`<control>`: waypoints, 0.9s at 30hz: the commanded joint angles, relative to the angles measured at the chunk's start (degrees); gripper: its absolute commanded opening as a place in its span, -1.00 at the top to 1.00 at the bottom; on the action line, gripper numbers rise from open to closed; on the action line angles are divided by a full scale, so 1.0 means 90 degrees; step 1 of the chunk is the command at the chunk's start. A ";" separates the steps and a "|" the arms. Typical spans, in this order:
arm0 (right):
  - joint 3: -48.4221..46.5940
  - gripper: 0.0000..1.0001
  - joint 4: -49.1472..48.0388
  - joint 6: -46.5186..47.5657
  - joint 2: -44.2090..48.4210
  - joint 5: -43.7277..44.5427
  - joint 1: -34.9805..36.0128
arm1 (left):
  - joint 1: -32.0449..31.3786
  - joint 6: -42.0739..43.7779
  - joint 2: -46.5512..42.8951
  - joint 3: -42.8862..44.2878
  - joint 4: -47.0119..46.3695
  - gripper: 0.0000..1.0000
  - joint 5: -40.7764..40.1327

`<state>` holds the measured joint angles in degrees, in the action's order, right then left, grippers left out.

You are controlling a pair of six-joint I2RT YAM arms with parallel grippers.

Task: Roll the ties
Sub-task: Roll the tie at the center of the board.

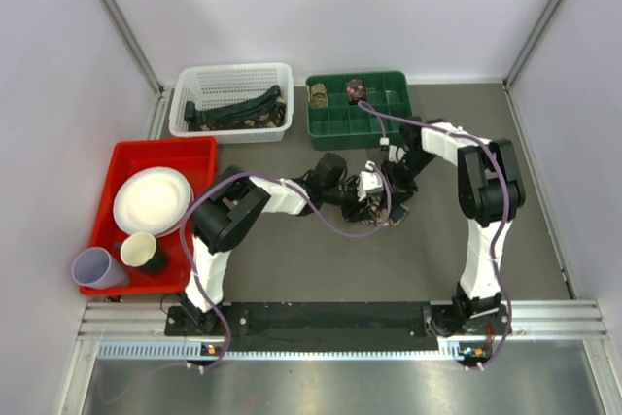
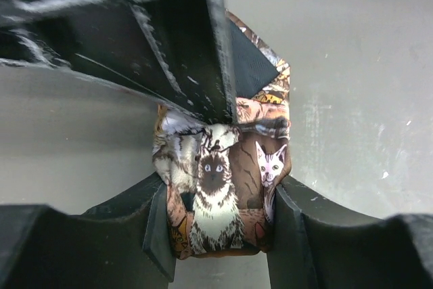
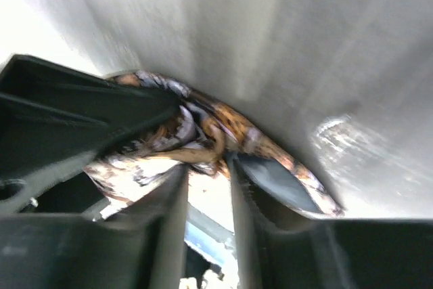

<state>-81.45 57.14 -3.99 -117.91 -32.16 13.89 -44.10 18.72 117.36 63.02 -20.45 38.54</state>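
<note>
A brown tie (image 2: 216,181) printed with cats is rolled into a small coil on the grey table. My left gripper (image 2: 220,218) is shut on it, one pad pressed against each side of the coil. The right gripper (image 3: 208,167) stands at the coil's top edge, and its fingers (image 2: 183,45) are a little apart with a bright gap and no cloth between them. The tie's folds (image 3: 203,126) sit just past those fingertips. In the top view both grippers meet at mid-table over the tie (image 1: 377,219), which they mostly hide.
A white basket (image 1: 231,80) at the back holds dark unrolled ties (image 1: 238,111). Beside it, a green compartment tray (image 1: 389,119) holds two rolled ties (image 1: 318,94). At the left, a red tray (image 1: 194,153) carries a white plate (image 1: 152,199) and cups.
</note>
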 commanded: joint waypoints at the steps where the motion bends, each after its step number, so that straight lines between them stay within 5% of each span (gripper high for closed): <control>1: -0.0149 0.15 0.0240 0.0414 0.0238 -0.0594 -0.0399 | -0.0120 0.1093 -0.0091 -0.0118 0.2154 0.82 -0.0882; 5: 0.0104 -0.06 0.0311 0.0775 0.0590 -0.1473 -0.0576 | -0.0188 0.1260 -0.0052 -0.0011 0.2662 0.80 -0.1157; 10: 0.0456 -0.09 -0.0401 0.0152 0.0689 -0.2607 -0.0499 | -0.0286 0.1318 0.0133 0.0292 0.2935 0.76 -0.1207; 13: 0.0398 -0.05 -0.0597 0.0121 0.0572 -0.2452 -0.0226 | -0.0325 0.1328 0.0221 0.0438 0.2984 0.73 -0.1207; 17: 0.0368 0.31 -0.0598 0.0228 0.0308 -0.1664 0.0038 | -0.0325 0.1309 0.0261 0.0536 0.3063 0.66 -0.1197; 21: 0.0378 1.00 -0.0393 0.0365 0.0035 -0.0862 0.0048 | -0.0325 0.1143 0.0261 0.0575 0.2995 0.44 -0.1071; 27: 0.0573 1.00 -0.0617 0.0414 0.0034 -0.0128 -0.0069 | -0.0208 0.0431 0.0105 0.0332 0.1955 -0.17 -0.0603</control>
<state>-78.11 54.19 -2.63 -114.96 -44.88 12.58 -46.78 27.75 116.03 69.41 -3.36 31.46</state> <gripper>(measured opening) 0.027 0.510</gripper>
